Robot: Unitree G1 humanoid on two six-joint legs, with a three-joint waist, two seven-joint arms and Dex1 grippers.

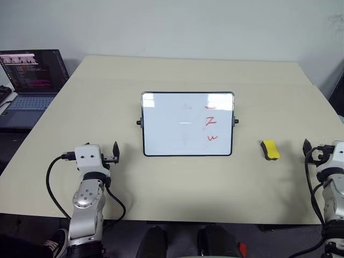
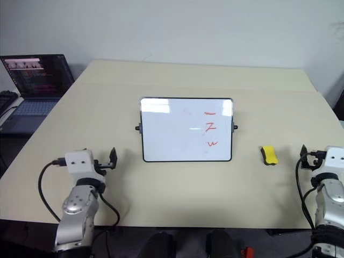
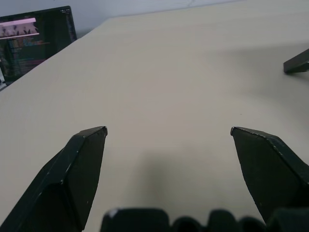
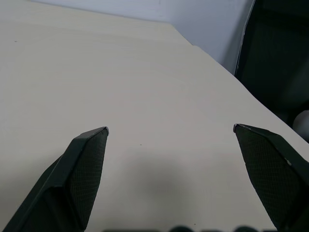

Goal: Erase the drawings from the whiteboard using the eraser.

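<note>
The whiteboard stood propped at the middle of the beige table, its face toward the robot, and serves as the reference for all positions. The drawings, red marks in a column, one a short dash, one like a "Z", one like a "w", occupied the right part of the board's face. The eraser, a yellow block, lay flat on the table to the right of the whiteboard, apart from it and level with its lower edge. The left gripper was held over the table to the left of the whiteboard, nearer the robot, fingers spread wide with nothing between them. The right gripper was held well to the right of the whiteboard, beyond the eraser and clear of it, likewise spread wide and empty. A laptop stood open far left of the whiteboard, off the table.
</note>
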